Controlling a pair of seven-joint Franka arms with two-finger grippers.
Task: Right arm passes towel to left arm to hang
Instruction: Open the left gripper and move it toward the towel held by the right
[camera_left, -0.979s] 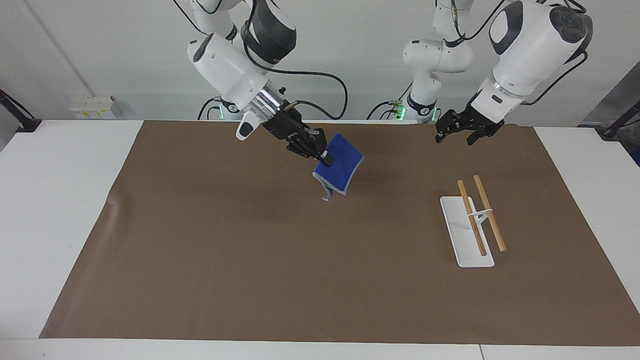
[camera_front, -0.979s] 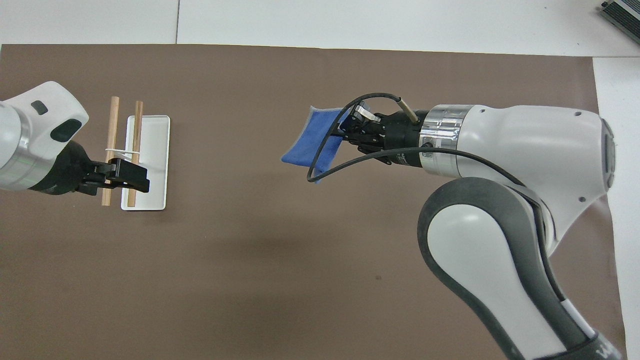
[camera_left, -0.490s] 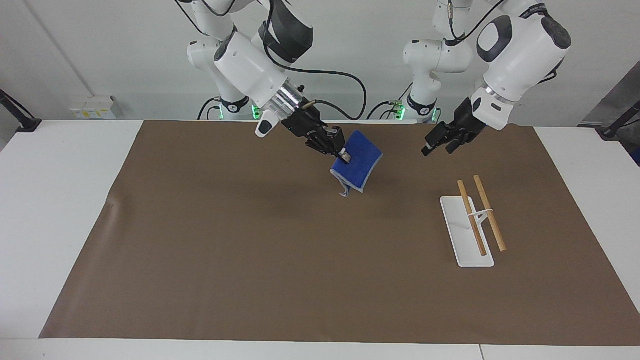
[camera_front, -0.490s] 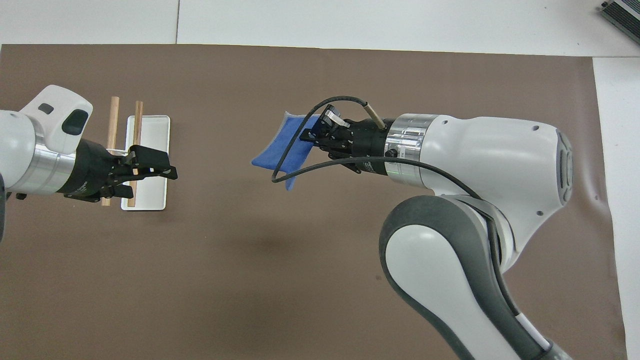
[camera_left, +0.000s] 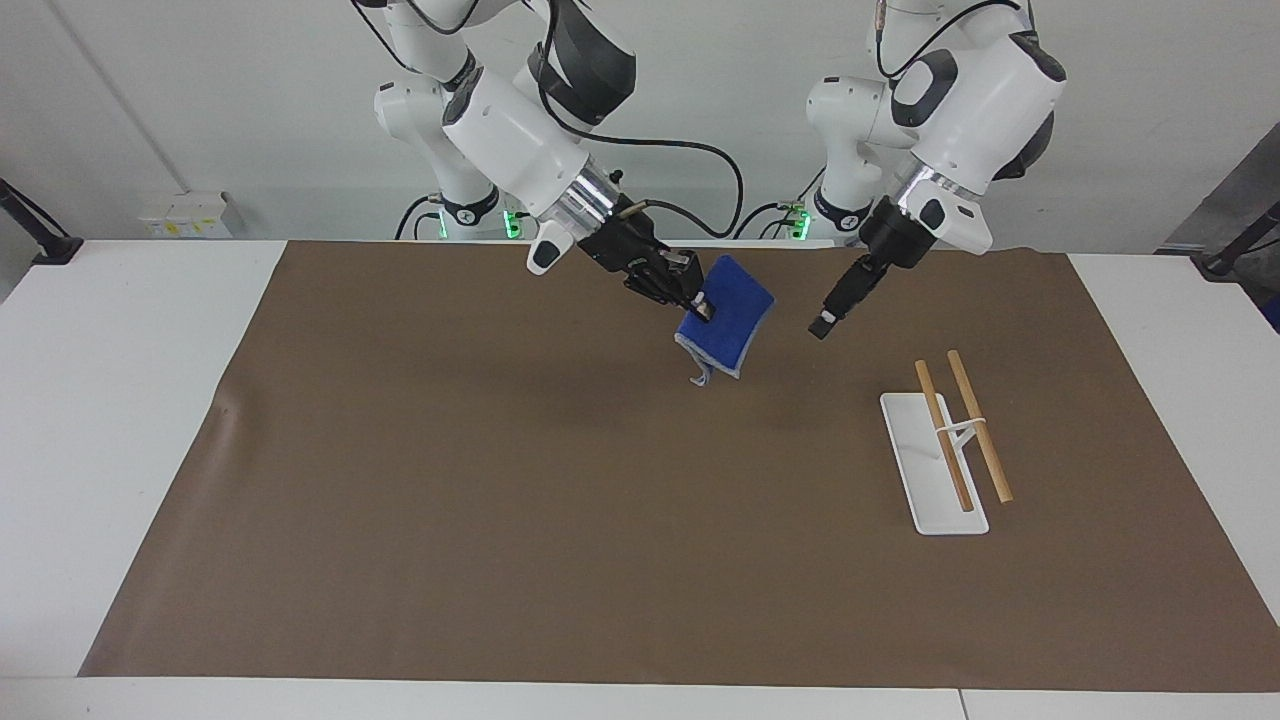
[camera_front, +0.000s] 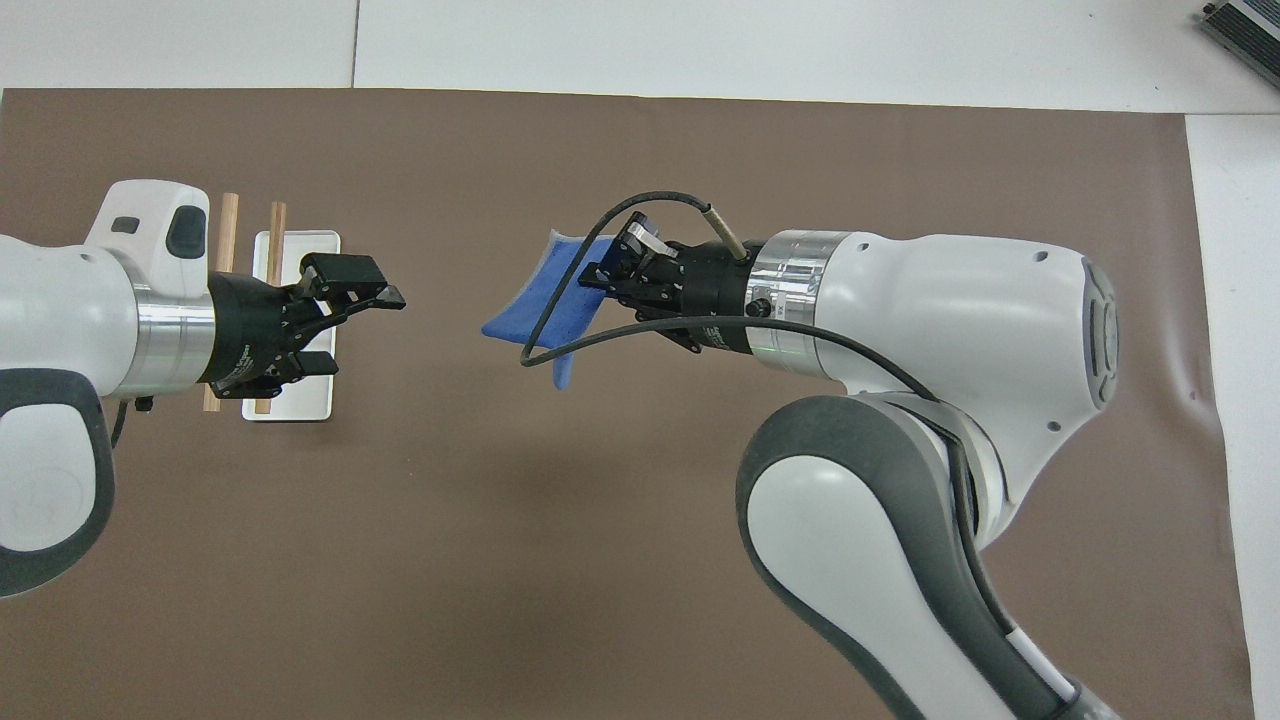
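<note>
Over your brown mat (camera_left: 500, 480) by a white wall, the right gripper (camera_left: 704, 310) clamps the towel (camera_left: 730, 320) hanging lengthwise down, facing the wide-open, empty left gripper (camera_left: 823, 326)

R gripper (camera_left: 700, 308) clamps towel (camera_left: 728, 318) midair over mat (camera_left: 500, 500); L gripper (camera_left: 828, 318) at its 9 o'clock, apart.

No text, label, brand, number or sign can be read anywhere in either view, neither on the arms nor on the tabletop.
</note>
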